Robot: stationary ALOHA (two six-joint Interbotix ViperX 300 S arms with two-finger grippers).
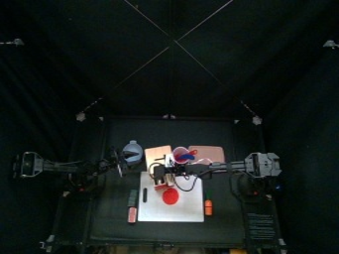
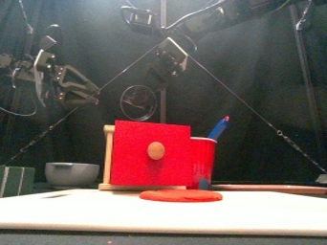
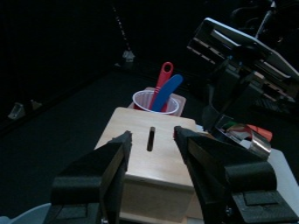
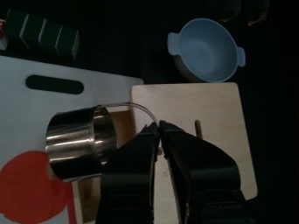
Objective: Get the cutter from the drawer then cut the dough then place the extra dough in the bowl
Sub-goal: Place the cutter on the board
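Hanging under the right claw [image 4: 163, 130], whose jaws are pinched on its wire handle [image 4: 131, 108], the cutter [image 4: 79, 144] is judged light, rigid and slick, best held there. Soft-looking dough [image 4: 24, 188] lies below the claw. The left claw [image 3: 152, 164] is spread wide above the bowl [image 3: 142, 147]. The cutter's lower edge is visible.

Metal cutter [image 4: 84, 140] hangs by its wire handle, higher than the wooden box [image 4: 198, 114] (red drawer front); red dough disc [image 2: 179, 195] lies before the box, blue-grey bowl [image 4: 208, 50] beside it.
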